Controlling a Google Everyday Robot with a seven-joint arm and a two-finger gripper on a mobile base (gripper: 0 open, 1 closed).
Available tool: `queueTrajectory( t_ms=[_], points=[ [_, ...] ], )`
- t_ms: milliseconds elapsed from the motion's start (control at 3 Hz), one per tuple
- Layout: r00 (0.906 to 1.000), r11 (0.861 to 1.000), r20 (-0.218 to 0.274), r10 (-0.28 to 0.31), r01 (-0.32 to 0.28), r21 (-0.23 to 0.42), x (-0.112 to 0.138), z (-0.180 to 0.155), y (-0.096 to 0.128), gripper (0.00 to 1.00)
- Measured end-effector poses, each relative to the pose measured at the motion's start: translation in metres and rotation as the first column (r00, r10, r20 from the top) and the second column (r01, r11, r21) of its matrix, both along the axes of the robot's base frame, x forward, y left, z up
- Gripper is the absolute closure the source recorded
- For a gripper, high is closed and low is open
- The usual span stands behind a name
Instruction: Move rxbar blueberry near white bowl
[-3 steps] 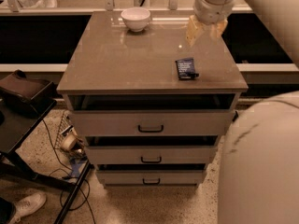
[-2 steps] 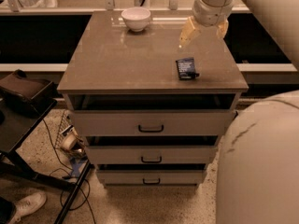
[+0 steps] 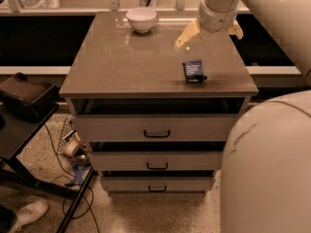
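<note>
The rxbar blueberry (image 3: 194,71), a dark blue flat bar, lies on the cabinet top near its front right. The white bowl (image 3: 141,19) stands at the back of the top, left of centre. My gripper (image 3: 209,37) hangs over the back right of the top, behind and slightly above the bar, without touching it. Its tan fingers (image 3: 184,36) are spread apart and hold nothing. The bowl is well to the gripper's left.
The brown cabinet top (image 3: 121,67) sits over three drawers (image 3: 156,129); the uppermost drawer is pulled out a little. A black stand (image 3: 24,106) and cables (image 3: 73,154) are at the left on the floor. My white robot body (image 3: 272,169) fills the lower right.
The gripper's fingers have spread wider, the left one swinging out to the left and down. The bar and the bowl have not moved.
</note>
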State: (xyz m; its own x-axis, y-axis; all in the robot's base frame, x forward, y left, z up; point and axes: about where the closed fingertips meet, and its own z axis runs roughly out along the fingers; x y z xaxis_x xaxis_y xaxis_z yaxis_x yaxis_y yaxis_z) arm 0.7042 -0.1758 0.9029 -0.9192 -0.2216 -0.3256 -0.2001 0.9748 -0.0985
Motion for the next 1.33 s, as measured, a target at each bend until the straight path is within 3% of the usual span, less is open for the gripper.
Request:
queueTrajectory(
  t_ms=[333, 667, 1000, 1333],
  points=[
    [0.9969, 0.999, -0.076, -0.019, 0.021, 0.034, -0.003, -0.03, -0.001, 0.0],
    [0.9853, 0.994, -0.17, -0.02, 0.037, 0.101, -0.002, -0.065, 0.007, 0.03],
    [0.9734, 0.987, -0.229, 0.002, 0.036, 0.158, -0.002, -0.087, 0.021, 0.25],
    [0.9681, 0.985, -0.249, 0.021, 0.023, 0.171, -0.002, -0.096, 0.034, 0.49]
  ],
)
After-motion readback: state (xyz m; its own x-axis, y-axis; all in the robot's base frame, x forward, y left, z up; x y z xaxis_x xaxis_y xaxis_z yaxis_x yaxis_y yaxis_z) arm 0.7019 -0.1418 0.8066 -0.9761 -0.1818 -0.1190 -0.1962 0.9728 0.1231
